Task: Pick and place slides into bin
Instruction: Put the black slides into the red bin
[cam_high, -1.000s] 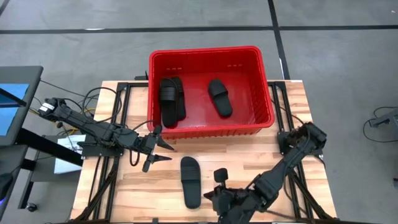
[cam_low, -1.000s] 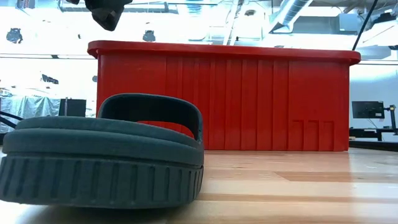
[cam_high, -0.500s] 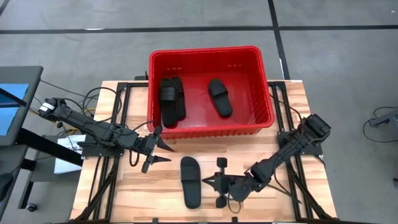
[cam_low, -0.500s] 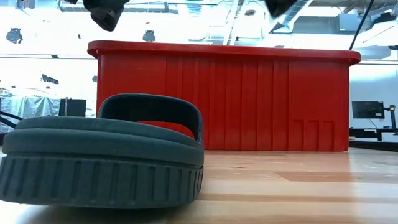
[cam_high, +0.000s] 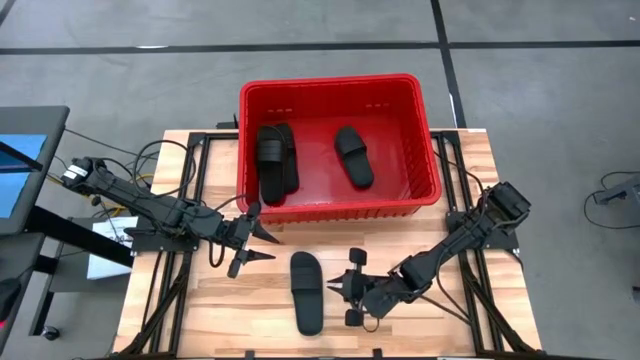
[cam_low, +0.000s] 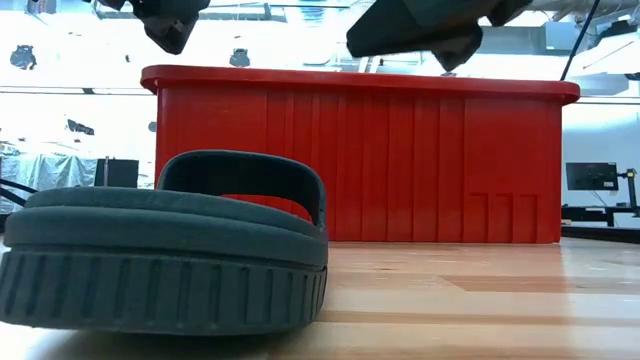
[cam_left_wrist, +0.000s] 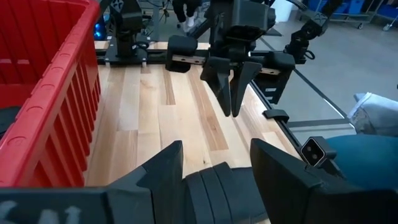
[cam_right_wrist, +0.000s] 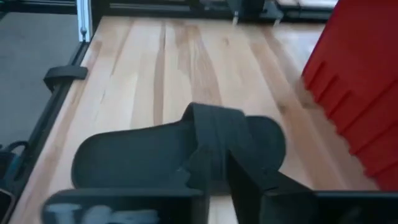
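I see a bright red bin (cam_high: 410, 130) with vertical ribbing on its wall, matte black slides (cam_high: 306, 291) with a ridged, grooved sole edge, dark arms, and a pale wood table (cam_high: 470, 330) striped in lighter and darker planks.

A wooden table (cam_high: 220, 300) stands on grey floor (cam_high: 540, 70).

Three black slides lie flat in the red bin (cam_high: 338, 88); a fourth slide (cam_high: 306, 291) on the table.
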